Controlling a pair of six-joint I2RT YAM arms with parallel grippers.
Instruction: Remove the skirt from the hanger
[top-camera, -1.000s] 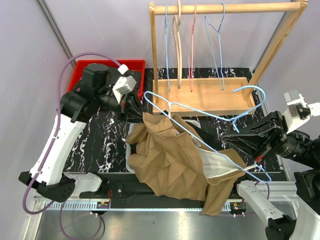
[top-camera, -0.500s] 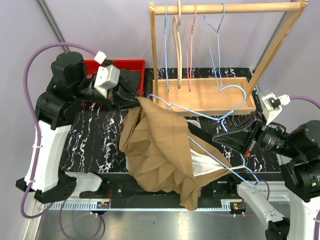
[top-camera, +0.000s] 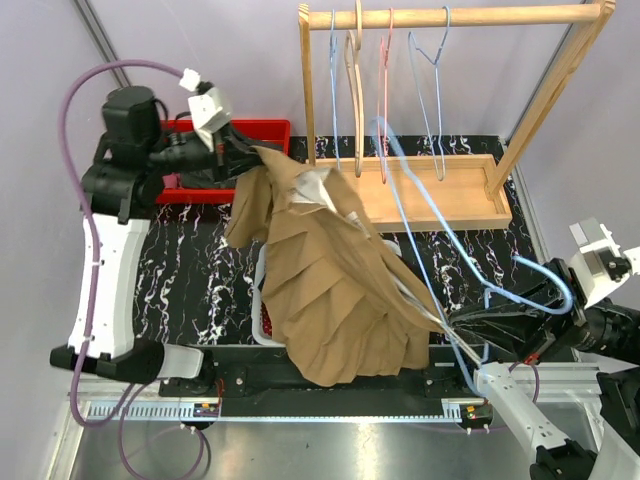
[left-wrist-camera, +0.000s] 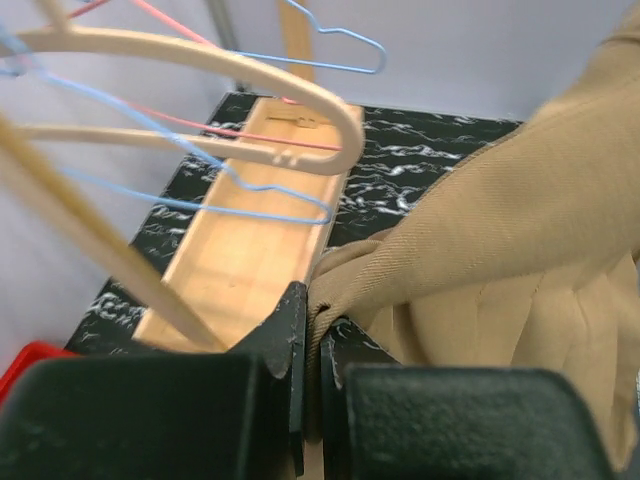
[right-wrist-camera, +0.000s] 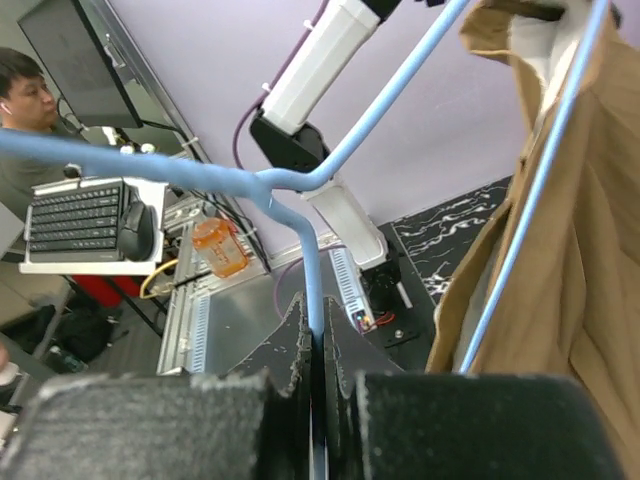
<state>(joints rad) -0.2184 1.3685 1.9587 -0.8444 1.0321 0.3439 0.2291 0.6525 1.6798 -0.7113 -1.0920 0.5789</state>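
Top external view: the tan skirt (top-camera: 330, 290) is seen lifted above the black marbled table (top-camera: 190, 270), draped from upper left down toward the near edge. Its upper corner is pinched by the left gripper (top-camera: 248, 158), raised in front of the red bin (top-camera: 265, 128). The light blue hanger (top-camera: 407, 170) is tilted steeply, with its wire outside the skirt's folds and its hook end held low at the right by the right gripper (top-camera: 462, 322). Behind, spare hangers (top-camera: 356, 70) are hung on a wooden rack (top-camera: 450, 17).

Left wrist view: the jaws (left-wrist-camera: 312, 330) are closed narrowly on a fold of skirt fabric (left-wrist-camera: 500, 230).

Right wrist view: the jaws (right-wrist-camera: 318, 340) are clamped on the hanger's neck (right-wrist-camera: 312, 270), just below the hook bend; the skirt (right-wrist-camera: 560, 270) is seen hanging at right.
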